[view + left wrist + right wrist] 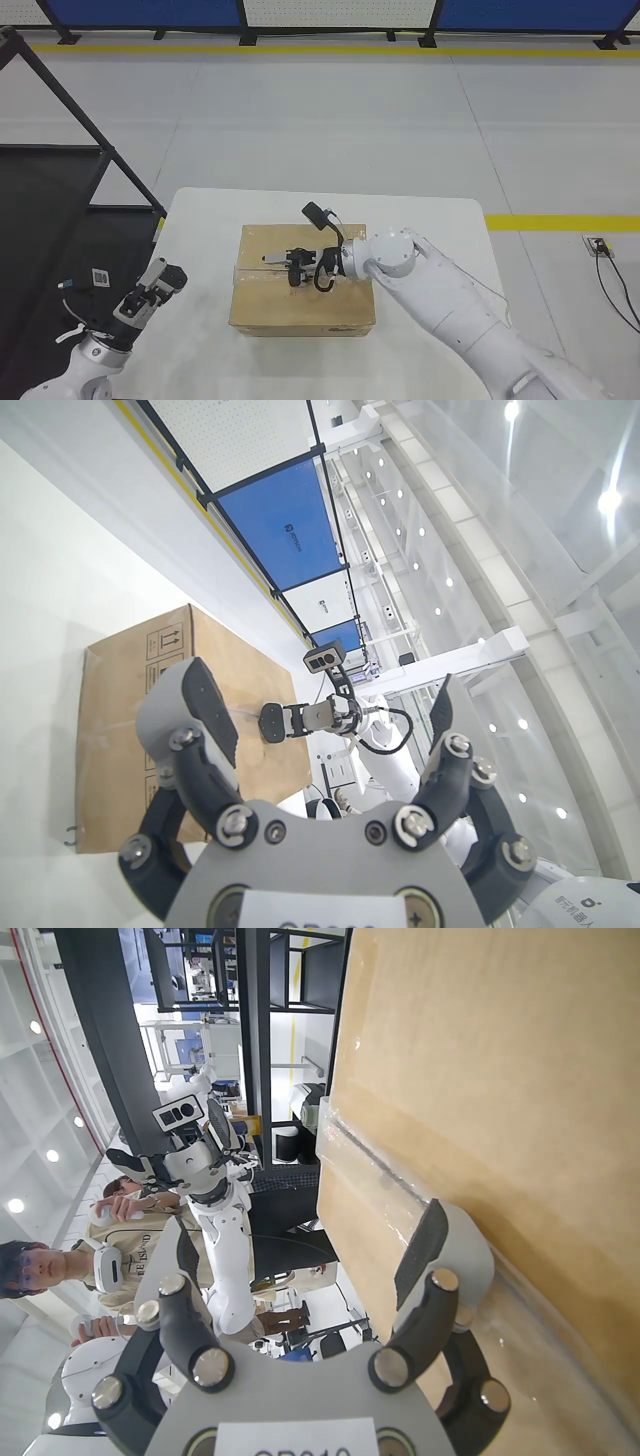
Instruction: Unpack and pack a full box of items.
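A closed brown cardboard box [300, 300] stands in the middle of the white table, a strip of clear tape [370, 1158] running along its top seam. My right gripper [295, 266] hovers over the box top at the seam. In the right wrist view the right gripper [305, 1253] is open, with one of its fingers [425, 1248] lying against the taped seam and nothing between the two. My left gripper [165, 275] hangs off the table's left edge, apart from the box. In its own view the left gripper [325, 710] is open and empty, facing the box's side [125, 710].
The white table [420, 230] has bare room around the box on all sides. A black frame [60, 200] with dark netting stands just left of the table. Grey floor with a yellow line lies beyond.
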You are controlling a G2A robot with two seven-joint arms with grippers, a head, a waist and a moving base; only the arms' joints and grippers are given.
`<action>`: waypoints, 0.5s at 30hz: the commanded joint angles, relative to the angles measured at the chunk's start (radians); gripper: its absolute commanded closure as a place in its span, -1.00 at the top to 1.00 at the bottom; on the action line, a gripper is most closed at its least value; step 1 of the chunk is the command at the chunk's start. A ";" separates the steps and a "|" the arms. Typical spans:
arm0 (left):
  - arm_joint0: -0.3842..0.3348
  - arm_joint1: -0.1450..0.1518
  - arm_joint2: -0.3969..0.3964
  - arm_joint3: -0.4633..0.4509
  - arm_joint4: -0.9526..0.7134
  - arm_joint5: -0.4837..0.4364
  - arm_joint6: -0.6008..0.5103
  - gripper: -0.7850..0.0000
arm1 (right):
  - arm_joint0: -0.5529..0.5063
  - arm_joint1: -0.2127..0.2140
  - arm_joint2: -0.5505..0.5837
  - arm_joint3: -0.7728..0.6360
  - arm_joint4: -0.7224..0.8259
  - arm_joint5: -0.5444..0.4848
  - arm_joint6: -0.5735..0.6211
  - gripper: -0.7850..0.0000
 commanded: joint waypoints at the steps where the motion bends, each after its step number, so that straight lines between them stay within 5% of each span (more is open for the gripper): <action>1: 0.005 0.001 -0.002 0.004 -0.005 -0.009 -0.003 1.00 | 0.008 -0.018 -0.012 0.016 0.007 -0.002 -0.009 1.00; 15: 0.058 0.007 -0.064 0.019 -0.090 -0.068 -0.037 1.00 | 0.060 -0.139 -0.090 0.096 -0.046 -0.007 -0.135 1.00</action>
